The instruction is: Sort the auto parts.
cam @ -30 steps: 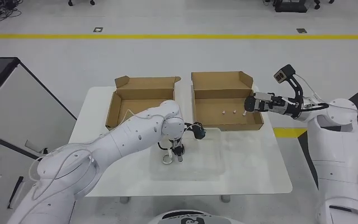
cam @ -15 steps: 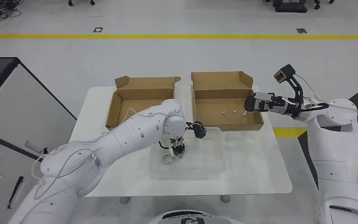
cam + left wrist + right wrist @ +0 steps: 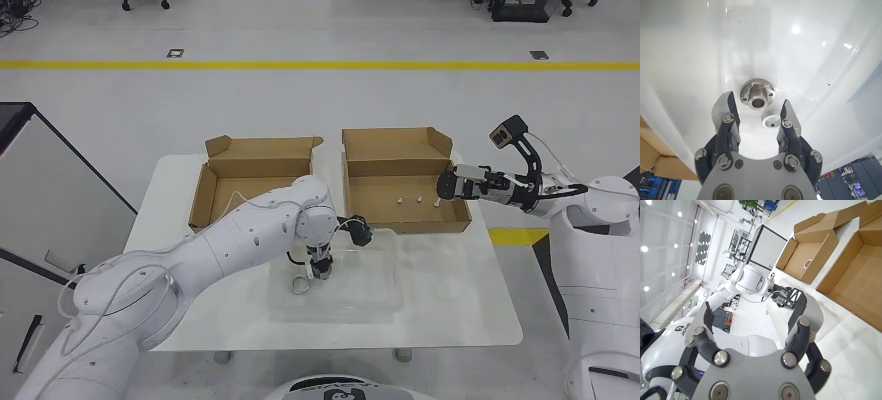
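White table (image 3: 450,290) carries left box (image 3: 205,195), right box (image 3: 400,140) and clear tray (image 3: 385,300); left gripper (image 3: 321,270) hangs jaws apart, empty, over tray; right gripper (image 3: 755,302) likewise spread beside right box; flanged hub (image 3: 757,95) and ring (image 3: 770,121) lie side by side in tray below left gripper

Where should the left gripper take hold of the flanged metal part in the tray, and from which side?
I would grip the raised hub of the flanged part, coming down from above. It lies flange-down, bore up, so the hub stands free for the open jaws, while the thin flange sits flat on the tray. Mind the ring beside it.
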`<state>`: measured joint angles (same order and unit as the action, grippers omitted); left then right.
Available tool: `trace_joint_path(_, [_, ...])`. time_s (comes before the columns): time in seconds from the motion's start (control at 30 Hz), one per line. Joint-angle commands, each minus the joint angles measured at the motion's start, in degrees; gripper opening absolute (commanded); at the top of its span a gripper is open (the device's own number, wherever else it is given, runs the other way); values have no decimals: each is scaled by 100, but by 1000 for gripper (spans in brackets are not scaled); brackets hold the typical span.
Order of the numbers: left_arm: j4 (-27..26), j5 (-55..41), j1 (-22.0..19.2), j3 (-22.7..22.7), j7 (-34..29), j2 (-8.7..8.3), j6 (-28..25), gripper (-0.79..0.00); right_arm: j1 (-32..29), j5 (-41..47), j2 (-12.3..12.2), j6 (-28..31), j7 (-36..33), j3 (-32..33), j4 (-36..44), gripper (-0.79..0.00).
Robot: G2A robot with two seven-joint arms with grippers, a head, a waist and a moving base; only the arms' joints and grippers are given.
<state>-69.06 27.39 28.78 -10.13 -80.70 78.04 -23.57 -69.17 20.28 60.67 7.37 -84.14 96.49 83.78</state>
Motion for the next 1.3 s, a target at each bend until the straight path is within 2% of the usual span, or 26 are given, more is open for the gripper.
trace_joint_path(0.0, [-85,68,6,-6,-29,-16,28,-259,0,0,0,0,0,0,0,0])
trace_joint_path(0.4, [-432,546,138,39,-73,-114,71,-234,0,0,0,0,0,0,0,0])
trace_joint_path(0.5, [-467,579,166,39,-105,-118,103,-252,0,0,0,0,0,0,0,0])
trace_joint_path(0.77, [-467,661,203,39,-167,-74,164,-376,0,0,0,0,0,0,0,0])
trace_joint_path(0.9, [-492,714,232,39,-176,-55,173,-409,0,0,0,0,0,0,0,0])
trace_joint_path(1.27, [-719,814,325,39,-139,-65,136,-431,0,0,0,0,0,0,0,0])
